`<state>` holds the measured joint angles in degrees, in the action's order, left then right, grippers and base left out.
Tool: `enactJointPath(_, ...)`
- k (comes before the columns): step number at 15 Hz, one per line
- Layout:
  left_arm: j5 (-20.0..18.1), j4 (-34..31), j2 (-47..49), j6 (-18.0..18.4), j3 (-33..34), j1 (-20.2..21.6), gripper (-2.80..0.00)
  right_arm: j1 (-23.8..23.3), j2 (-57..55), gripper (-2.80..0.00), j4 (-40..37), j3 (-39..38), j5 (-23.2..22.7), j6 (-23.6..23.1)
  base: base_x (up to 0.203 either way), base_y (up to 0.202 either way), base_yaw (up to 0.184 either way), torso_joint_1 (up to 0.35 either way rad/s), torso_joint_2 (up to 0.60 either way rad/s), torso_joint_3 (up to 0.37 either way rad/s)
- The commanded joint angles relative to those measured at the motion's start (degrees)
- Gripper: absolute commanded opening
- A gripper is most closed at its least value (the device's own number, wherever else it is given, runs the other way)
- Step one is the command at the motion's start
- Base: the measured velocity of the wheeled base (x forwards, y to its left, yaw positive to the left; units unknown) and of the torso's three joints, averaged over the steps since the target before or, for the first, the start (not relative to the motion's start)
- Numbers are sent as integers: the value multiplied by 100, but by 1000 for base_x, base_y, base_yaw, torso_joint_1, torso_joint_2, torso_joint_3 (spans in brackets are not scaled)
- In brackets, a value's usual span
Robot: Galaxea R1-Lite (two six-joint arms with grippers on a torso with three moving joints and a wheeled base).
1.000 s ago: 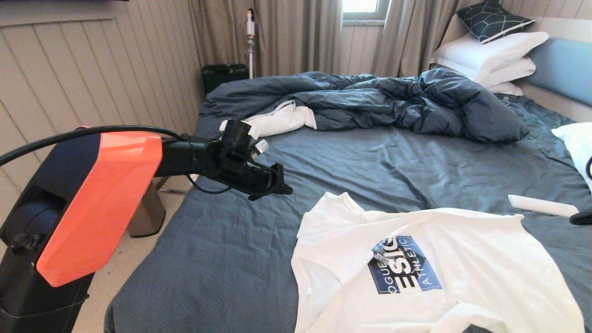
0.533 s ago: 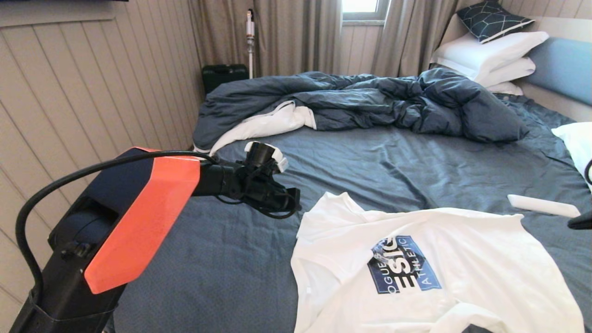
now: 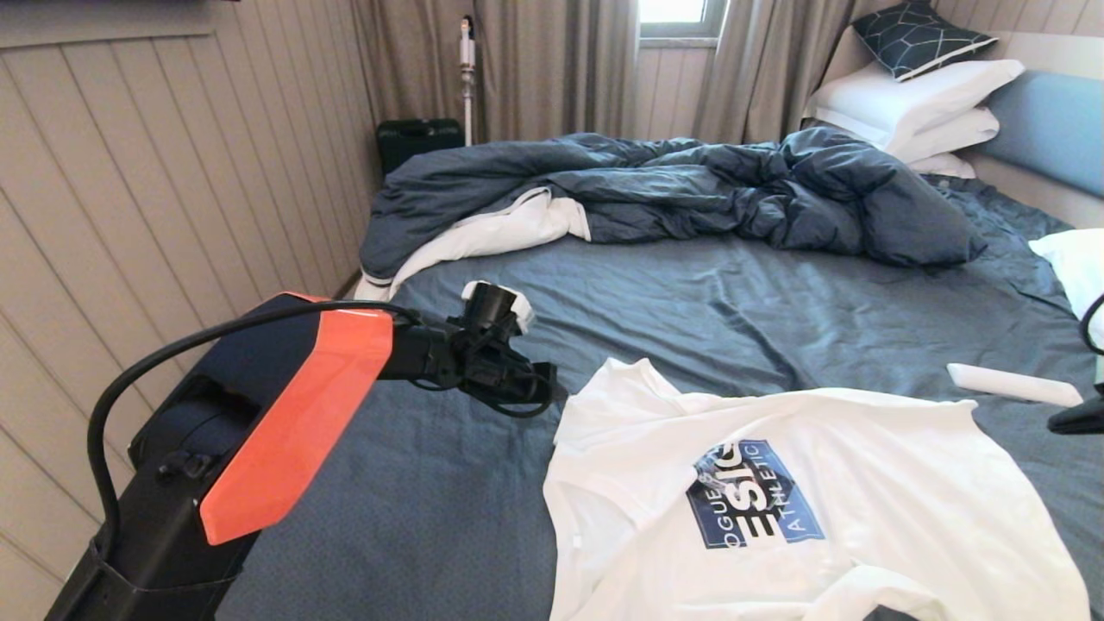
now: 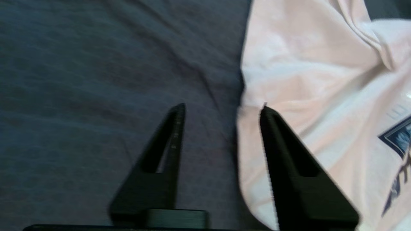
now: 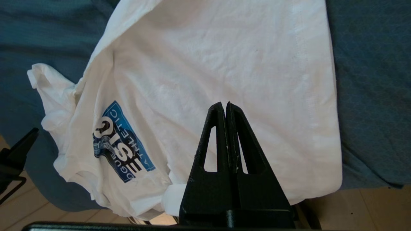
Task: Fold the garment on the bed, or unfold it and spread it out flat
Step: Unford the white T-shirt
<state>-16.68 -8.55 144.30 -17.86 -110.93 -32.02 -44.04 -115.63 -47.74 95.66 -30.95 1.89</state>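
The garment (image 3: 862,509) is a white T-shirt with a blue printed logo, lying partly spread on the near right of the bed (image 3: 690,293). Its near side is bunched at the bed's edge. My left gripper (image 3: 539,392) hovers just left of the shirt's far sleeve. In the left wrist view the left gripper (image 4: 223,106) is open, holding nothing, and the garment (image 4: 321,80) has its edge below the gap. My right gripper (image 3: 1074,420) shows only at the right edge. Seen from the right wrist, the right gripper (image 5: 223,103) is shut and empty above the garment (image 5: 224,64).
A rumpled dark blue duvet (image 3: 733,190) lies across the far half of the bed, with white pillows (image 3: 914,99) and a blue headboard (image 3: 1052,129) at the far right. A flat white object (image 3: 1009,384) rests on the sheet near the right gripper. A panelled wall (image 3: 172,172) stands to the left.
My left arm has come down and to the right, toward the shirt's sleeve, and its fingers have gone from shut to open. The right gripper has barely moved.
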Motion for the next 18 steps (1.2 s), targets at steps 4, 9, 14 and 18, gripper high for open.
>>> enactJointPath(4, -28, 104, 47, 2, 5, -205, 0, -15, 27, -280, -25, -79, -11, -55, 0, 0, 0, 0, 0, 0)
enactJointPath(9, -57, 235, 154, 28, 2, -349, 0, -43, 32, -280, -25, -145, -16, -119, 0, 0, 0, 0, 0, 0)
enactJointPath(14, -46, 354, 196, 28, 1, -445, 0, -43, 23, -280, -25, -180, -16, -119, 0, 0, 0, 0, 0, 0)
enactJointPath(18, -55, 336, 265, 114, 2, -453, 0, -90, -12, -280, -17, -211, 1, -127, 0, 0, 0, 0, 0, 0)
